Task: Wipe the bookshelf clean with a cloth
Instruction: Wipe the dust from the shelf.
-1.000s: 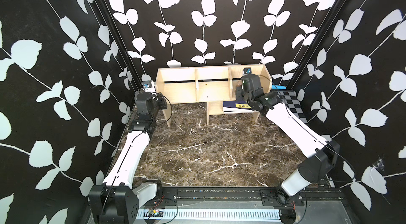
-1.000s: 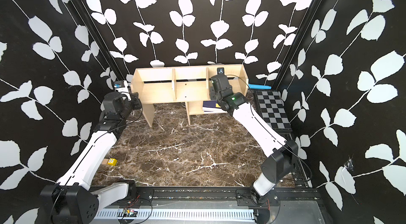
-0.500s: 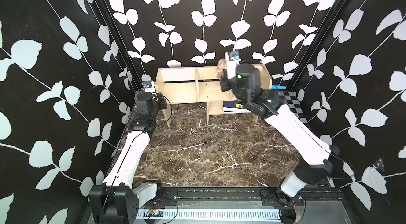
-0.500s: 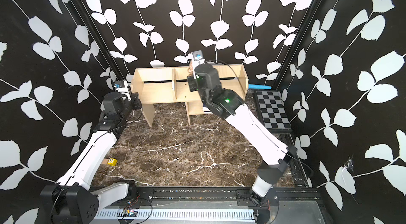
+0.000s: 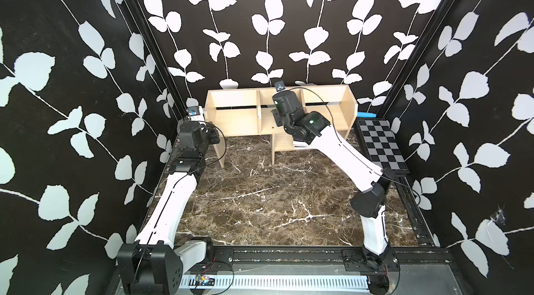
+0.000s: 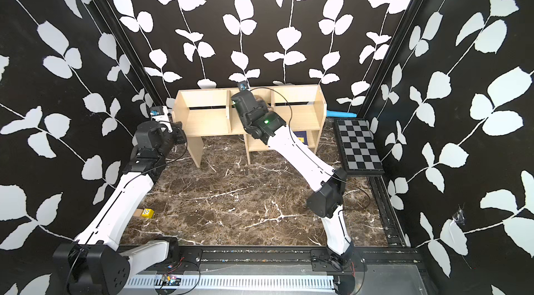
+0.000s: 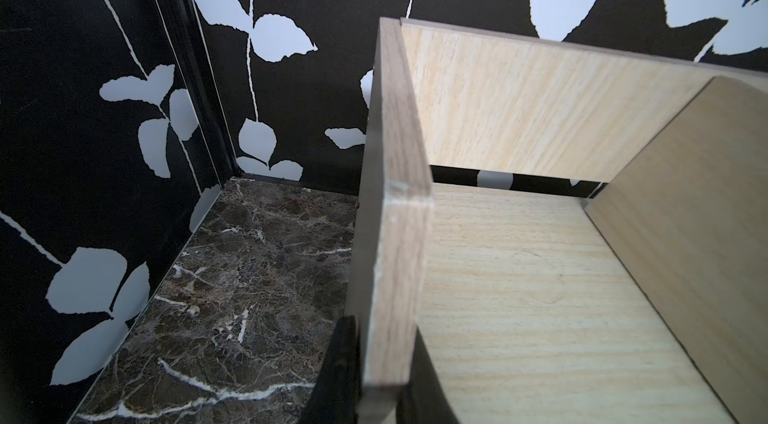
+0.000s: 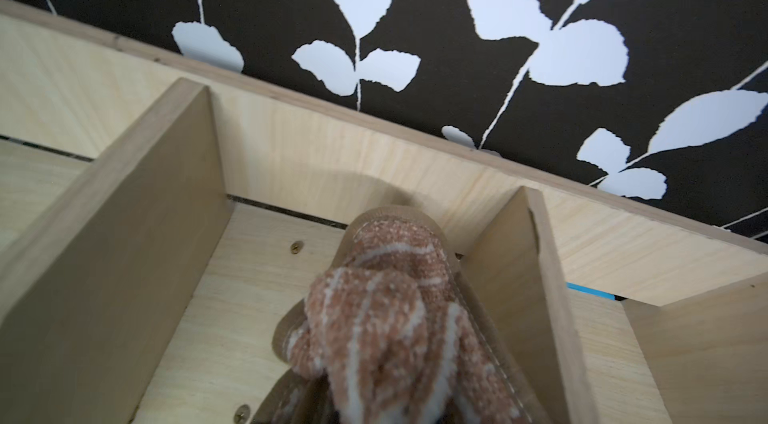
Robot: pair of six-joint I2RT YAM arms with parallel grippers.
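Wiping inside the middle box of the wide, low, light-wood bookshelf (image 5: 234, 123), up in the middle of both top views. Soft pinkish-brown cloth with thin cream stripes (image 8: 386, 318) bunched up in that box, seemingly down on its floor, just beside the divider further right in the frame. Right claw (image 8: 365, 405) mostly hidden under it, squeezed together on the cloth.

To do this well: press down softly, rub from back to front, reach into the corners, go easy near the dividers.

Right arm (image 5: 338, 149) stretched long from the lower right, wrist tipped down into the box. Left claw (image 7: 376, 397) clamped on the bookshelf's end wall at the frame's left, likely to stop any sliding. Left arm (image 5: 170, 201) bent along the left edge.
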